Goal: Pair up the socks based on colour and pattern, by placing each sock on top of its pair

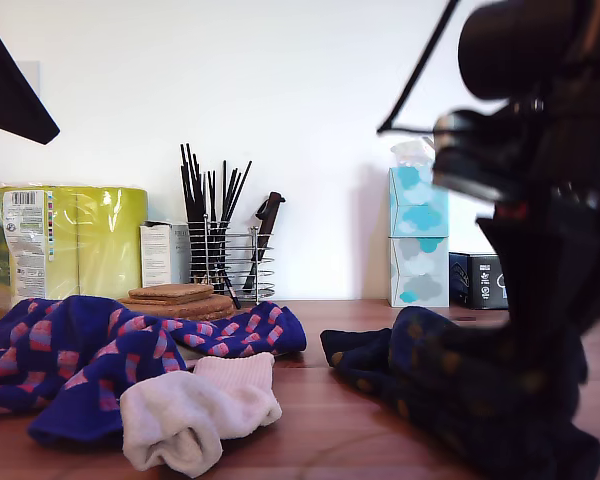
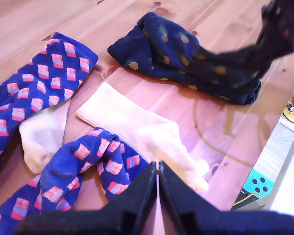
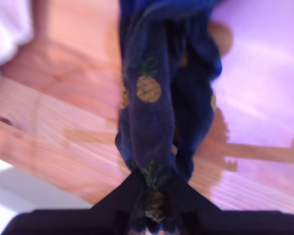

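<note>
Navy sock [image 3: 148, 90], small orange pineapples

Blue fabric sock with pink-red checks [image 2: 44, 83] spread flat, second checked sock [image 2: 88, 171] crumpled near it, cream ribbed sock [image 2: 137, 127] between them, second cream sock [image 2: 41, 137] partly beneath, dark navy orange-dotted sock [image 2: 161, 46] bunched apart, second navy sock [image 3: 149, 98] hanging from my second gripper [image 3: 157, 186].
</note>
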You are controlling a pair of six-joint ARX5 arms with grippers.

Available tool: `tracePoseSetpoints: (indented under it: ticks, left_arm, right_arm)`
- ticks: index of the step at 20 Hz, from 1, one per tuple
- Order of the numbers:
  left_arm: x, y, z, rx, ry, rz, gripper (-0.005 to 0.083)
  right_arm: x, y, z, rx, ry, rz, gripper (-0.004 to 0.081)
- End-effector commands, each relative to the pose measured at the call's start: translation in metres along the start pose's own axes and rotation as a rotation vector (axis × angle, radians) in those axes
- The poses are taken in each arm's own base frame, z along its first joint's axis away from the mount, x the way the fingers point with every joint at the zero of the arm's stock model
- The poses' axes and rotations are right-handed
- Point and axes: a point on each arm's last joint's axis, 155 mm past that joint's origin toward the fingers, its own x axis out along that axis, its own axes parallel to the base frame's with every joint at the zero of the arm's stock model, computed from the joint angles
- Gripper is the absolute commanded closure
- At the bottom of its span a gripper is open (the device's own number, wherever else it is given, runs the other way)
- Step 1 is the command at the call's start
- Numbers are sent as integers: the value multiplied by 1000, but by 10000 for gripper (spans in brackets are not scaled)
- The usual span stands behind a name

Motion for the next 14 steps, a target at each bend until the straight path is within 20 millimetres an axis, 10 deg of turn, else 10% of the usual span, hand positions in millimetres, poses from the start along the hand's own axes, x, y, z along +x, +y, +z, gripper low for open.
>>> tracePoseSetpoints:
  ticks: [1,4,14]
  left_arm:
    - [0,1,2,9,-8,4,793]
    - [0,2,4,15,-14,10,793]
    - [-1,10,16,44,-58,48,793]
  right_arm:
    - [6,-1,-4,-15,15,-1,509]
    - [2,2,1,-64,-15,5,323]
    - [-80,35,21,-174,-259,95,382]
